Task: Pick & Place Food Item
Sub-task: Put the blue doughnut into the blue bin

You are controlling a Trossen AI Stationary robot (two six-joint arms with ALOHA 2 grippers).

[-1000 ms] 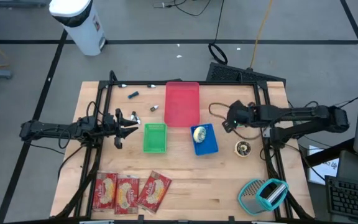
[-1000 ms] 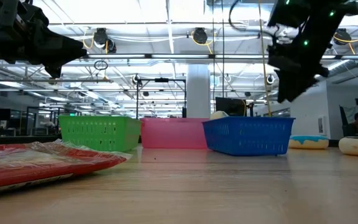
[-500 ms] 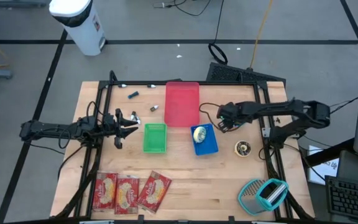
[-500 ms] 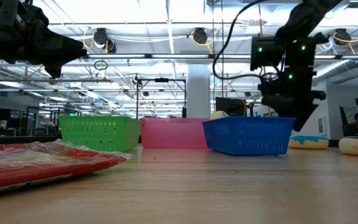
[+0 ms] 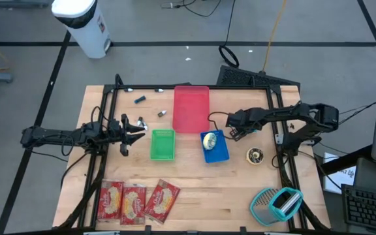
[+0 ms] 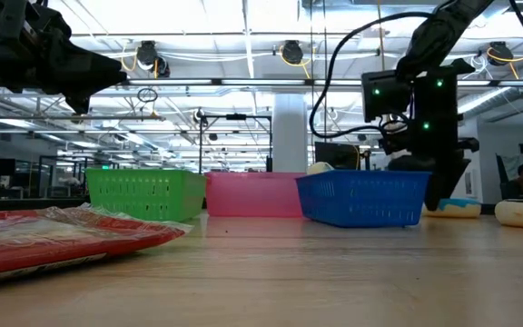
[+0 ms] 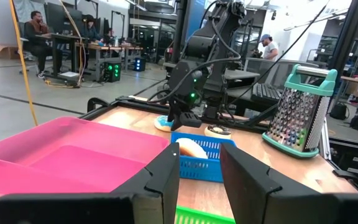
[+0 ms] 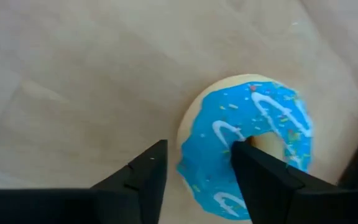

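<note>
Blue-iced and sprinkled, a doughnut (image 8: 253, 140) is seen lying flat on the wooden table (image 5: 240, 189), just beside the blue basket (image 5: 215, 149) on the side away from the green basket (image 5: 162, 145). The right gripper (image 8: 197, 165) is poised directly above the doughnut, its jaws parted, one finger over the icing near the hole and the other outside the rim, nothing yet clenched. A clean grip is best made by lowering squarely so the ring's wall is pinched, not the icing. The left gripper (image 7: 197, 171) is held parted and empty beyond the green basket. No readable writing is made out.
</note>
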